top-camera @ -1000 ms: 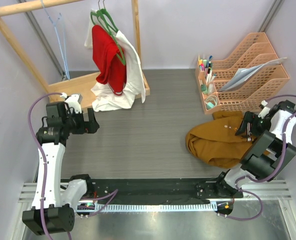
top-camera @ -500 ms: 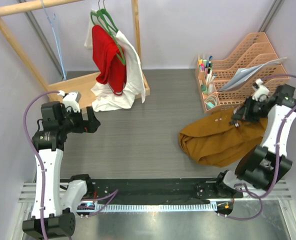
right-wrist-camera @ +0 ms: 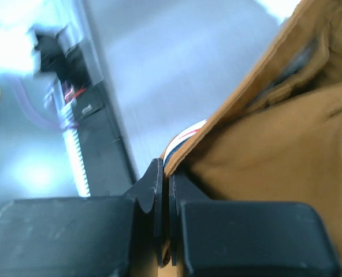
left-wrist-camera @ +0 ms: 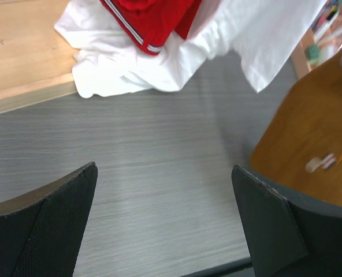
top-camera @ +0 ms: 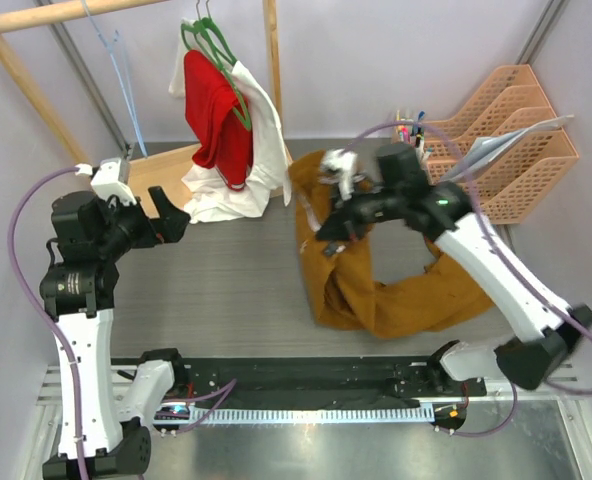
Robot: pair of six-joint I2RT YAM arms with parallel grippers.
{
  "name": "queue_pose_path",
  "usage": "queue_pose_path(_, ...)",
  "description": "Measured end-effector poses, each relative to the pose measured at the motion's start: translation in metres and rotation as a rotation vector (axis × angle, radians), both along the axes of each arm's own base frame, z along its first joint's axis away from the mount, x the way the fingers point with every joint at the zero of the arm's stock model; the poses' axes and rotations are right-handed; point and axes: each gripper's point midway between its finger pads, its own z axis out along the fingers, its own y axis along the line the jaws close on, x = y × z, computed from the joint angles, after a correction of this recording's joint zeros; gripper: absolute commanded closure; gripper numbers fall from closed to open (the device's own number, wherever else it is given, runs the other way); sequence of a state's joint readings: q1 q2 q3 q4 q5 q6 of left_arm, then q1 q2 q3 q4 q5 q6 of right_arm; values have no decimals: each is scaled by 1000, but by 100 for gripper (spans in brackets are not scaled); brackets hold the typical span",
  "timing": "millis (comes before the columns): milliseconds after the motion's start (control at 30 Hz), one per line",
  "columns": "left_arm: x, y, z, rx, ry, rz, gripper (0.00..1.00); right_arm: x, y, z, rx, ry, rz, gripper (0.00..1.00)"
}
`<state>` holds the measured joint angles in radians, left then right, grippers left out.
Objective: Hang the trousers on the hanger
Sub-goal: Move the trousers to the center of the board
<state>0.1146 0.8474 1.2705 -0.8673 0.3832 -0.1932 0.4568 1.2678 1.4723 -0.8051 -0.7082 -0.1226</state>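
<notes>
Currently my right gripper has its jaws pinched shut on an edge of the trousers, which droop from it and trail onto the desk. Soft, floppy, fairly weighty cloth, I judge; I'd hold at the waistband. My left gripper has jaws gaping wide, empty. The hanger hangs well apart, far left.

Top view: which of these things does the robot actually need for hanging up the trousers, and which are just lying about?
Needed: trousers, pinched in the shut right gripper; light-blue hanger; open left gripper.
Lying about: red garment, white garment, green hangers, orange file trays, pens.
</notes>
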Motion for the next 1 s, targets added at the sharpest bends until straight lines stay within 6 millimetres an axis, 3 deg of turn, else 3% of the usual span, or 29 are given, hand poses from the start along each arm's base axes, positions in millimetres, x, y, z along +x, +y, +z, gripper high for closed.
queue_pose_path(67,0,3,12,-28,-18,44,1,-23,52,-16,-55,-14,162,95)
queue_pose_path(100,0,5,17,-41,-25,70,0,-35,77,-26,-84,-37,246,66)
queue_pose_path(167,-1,11,23,-68,-33,132,0,-68,120,-50,-152,-80,403,41)
queue_pose_path(200,-2,16,25,-79,-33,170,0,-78,135,-58,-171,-95,449,14)
queue_pose_path(300,-3,32,27,-90,-26,268,0,-98,175,-65,-214,-161,540,0)
queue_pose_path(333,-3,36,28,-85,-24,283,0,-93,181,-60,-212,-192,533,0)
queue_pose_path(400,-3,38,29,-68,-13,282,0,-66,172,-45,-202,-235,474,0)
queue_pose_path(467,-2,33,29,-12,5,196,0,-28,139,-30,-208,-266,369,0)
queue_pose_path(533,1,23,23,45,42,69,0,17,85,-18,-240,-296,229,1)
queue_pose_path(600,1,17,11,122,92,-64,0,53,14,-17,-314,-320,87,2)
queue_pose_path(667,3,15,-9,222,151,-218,0,71,-64,-34,-433,-310,-26,3)
queue_pose_path(733,8,14,-31,327,193,-368,0,65,-139,-68,-585,-229,-89,4)
queue_pose_path(833,8,9,-68,456,246,-572,0,39,-223,-119,-748,-76,-94,6)
queue_pose_path(900,0,2,-84,515,267,-671,0,22,-271,-144,-821,24,-96,8)
queue_pose_path(1000,-22,-32,-100,590,267,-867,0,9,-325,-160,-901,97,-93,8)
